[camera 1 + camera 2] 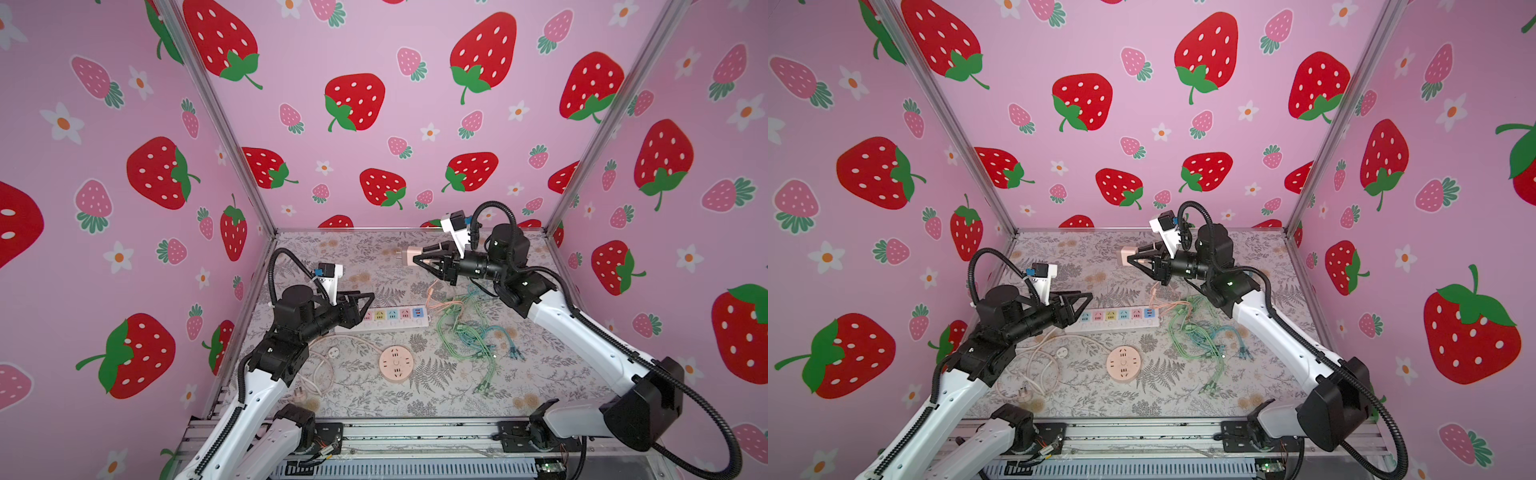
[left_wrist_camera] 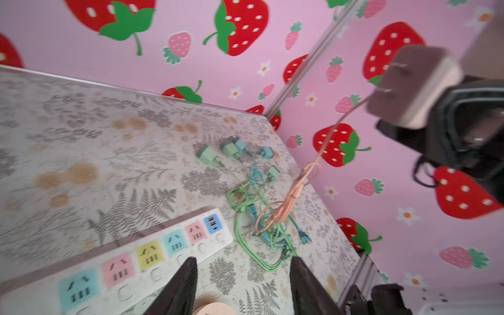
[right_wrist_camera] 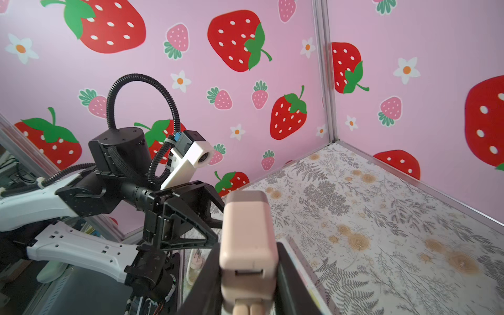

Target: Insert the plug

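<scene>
Transport step: right jaws pinch the pink charger plug point(image 1: 408, 255), held above the tabletop point(image 1: 436, 399), at 12 o'clock from the power strip point(image 1: 399, 320). Left jaws are spread and empty at the strip's 9 o'clock end. The next move calls for lining the plug up over 1 socket.

- Walls point(image 1: 374, 50): pink, printed with large red strawberries with white seeds and green leaves. Also smaller pale-pink strawberries with teal-green tops, and white flowers with orange centres.
- Counter point(image 1: 357, 386): off-white with a grey fern and leaf print and scattered tan blooms.
- Power strip point(image 2: 118, 270): white body. Socket panels run blue, pink, yellow, blue, pink, then a blue panel with orange ports.
- Round socket point(image 1: 396, 363): peach-pink.
- Plug point(image 3: 248, 240): pale pink.
- Plug's cable point(image 2: 306, 174): peach.
- Cable tangle point(image 1: 469, 332): light green and teal.
- Left arm point(image 1: 257, 386), right arm point(image 1: 582, 332): white links, black joints, black ribbed hoses.
- Left fingers point(image 2: 180, 289), right fingers point(image 3: 294, 283): black.
</scene>
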You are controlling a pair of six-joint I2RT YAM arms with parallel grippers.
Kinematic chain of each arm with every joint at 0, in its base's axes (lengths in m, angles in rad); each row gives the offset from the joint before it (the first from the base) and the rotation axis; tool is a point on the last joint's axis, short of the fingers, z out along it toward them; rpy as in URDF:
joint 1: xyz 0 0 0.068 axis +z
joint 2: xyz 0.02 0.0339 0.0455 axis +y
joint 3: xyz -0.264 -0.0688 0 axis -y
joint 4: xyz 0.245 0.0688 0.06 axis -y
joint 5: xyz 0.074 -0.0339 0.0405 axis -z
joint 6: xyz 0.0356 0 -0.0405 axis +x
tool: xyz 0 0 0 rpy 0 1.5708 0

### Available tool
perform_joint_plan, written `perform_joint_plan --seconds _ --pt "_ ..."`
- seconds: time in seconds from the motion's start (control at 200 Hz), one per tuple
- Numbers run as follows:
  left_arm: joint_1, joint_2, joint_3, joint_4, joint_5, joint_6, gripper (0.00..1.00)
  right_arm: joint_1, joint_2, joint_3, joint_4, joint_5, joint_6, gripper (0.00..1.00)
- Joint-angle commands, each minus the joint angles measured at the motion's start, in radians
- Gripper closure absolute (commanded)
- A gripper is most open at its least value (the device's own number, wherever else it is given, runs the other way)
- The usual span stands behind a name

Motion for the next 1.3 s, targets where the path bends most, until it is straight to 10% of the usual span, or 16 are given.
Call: perform_joint_plan --seconds 0.0,0.755,1.296 --pt "0.023 0.017 0.019 -0.146 -0.212 -0.042 0.43 -0.004 0.012 0.088 -0.112 0.083 -0.099 0.89" --pt "0.112 0.105 -0.030 -0.129 -0.207 -0.105 0.42 -0.004 -0.179 0.204 -0.648 0.773 -0.296 0.89" --pt "0.202 0.221 -0.100 -0.137 -0.239 -0.136 0.41 -0.004 0.128 0.358 -0.498 0.515 -0.388 0.89"
